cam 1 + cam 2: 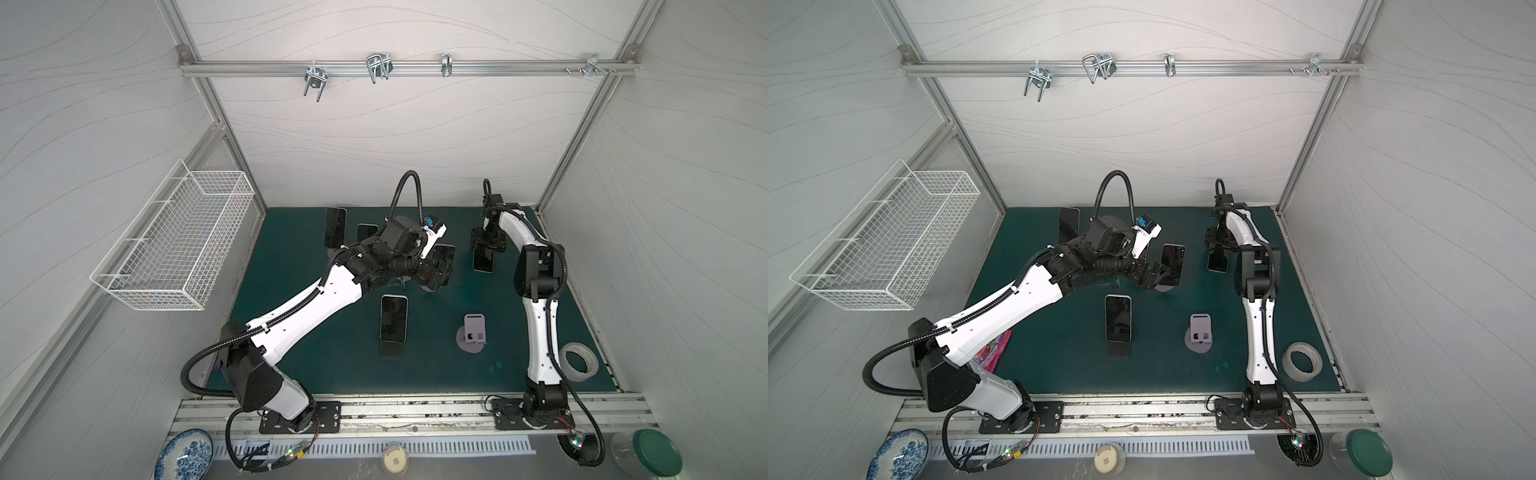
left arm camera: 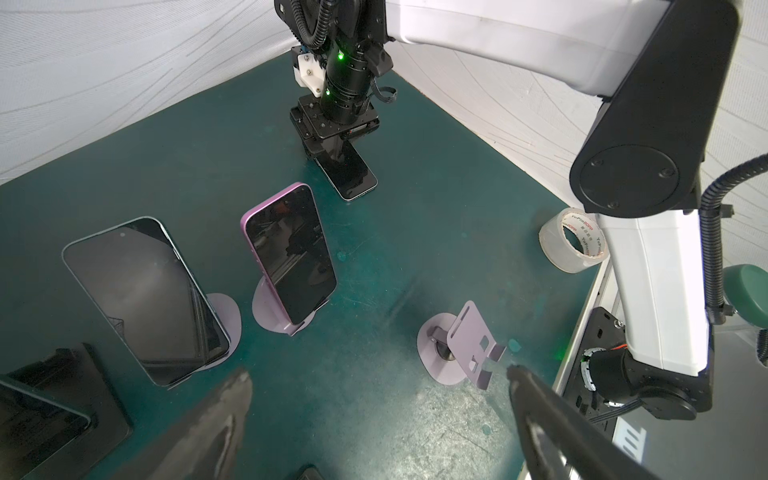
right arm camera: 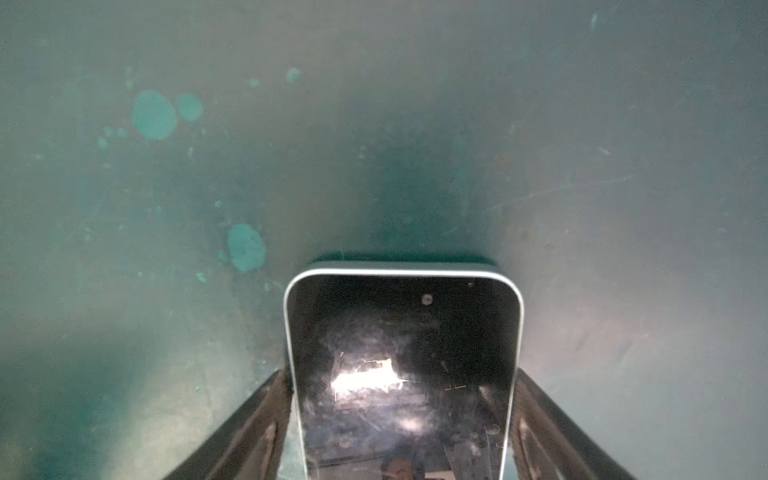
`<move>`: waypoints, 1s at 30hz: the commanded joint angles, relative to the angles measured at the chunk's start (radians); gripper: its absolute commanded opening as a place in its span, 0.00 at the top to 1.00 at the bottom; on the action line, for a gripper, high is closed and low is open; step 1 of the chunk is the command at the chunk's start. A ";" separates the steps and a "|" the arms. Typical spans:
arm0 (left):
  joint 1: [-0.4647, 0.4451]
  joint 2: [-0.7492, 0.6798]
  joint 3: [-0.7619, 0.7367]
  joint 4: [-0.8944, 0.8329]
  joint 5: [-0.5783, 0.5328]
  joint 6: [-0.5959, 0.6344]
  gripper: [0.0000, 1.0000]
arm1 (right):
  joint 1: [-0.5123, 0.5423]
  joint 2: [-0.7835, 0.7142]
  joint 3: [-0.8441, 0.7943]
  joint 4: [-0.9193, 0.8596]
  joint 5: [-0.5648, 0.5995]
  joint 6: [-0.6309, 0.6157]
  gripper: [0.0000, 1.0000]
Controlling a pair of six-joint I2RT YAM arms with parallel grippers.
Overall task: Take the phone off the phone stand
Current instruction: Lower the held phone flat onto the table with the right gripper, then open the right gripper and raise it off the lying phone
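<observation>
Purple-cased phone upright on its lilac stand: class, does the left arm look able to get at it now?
Probably yes: the open left gripper sits beside the purple-cased phone on its lilac stand, nothing visible between them.

Tape roll (image 2: 555, 249), inner core: "YuPinBOPP" in red, repeated.
</observation>
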 commanded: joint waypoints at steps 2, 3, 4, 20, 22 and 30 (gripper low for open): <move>0.004 -0.026 -0.003 0.021 -0.011 0.008 0.03 | -0.002 0.036 -0.048 -0.082 -0.040 0.010 0.18; 0.004 -0.026 -0.001 0.022 -0.011 0.009 0.03 | 0.000 0.035 -0.047 -0.084 -0.038 0.012 0.17; 0.006 -0.026 -0.002 0.022 -0.012 0.009 0.03 | 0.000 0.035 -0.043 -0.088 -0.035 0.013 0.15; 0.005 -0.043 0.003 0.023 -0.011 0.029 0.03 | -0.003 -0.001 0.068 -0.131 -0.008 0.033 0.01; 0.005 -0.049 0.001 0.022 -0.011 0.026 0.03 | -0.003 -0.010 0.083 -0.136 -0.007 0.033 0.01; 0.004 -0.084 -0.014 0.030 0.001 0.007 0.03 | -0.003 -0.083 0.094 -0.141 0.011 0.038 0.01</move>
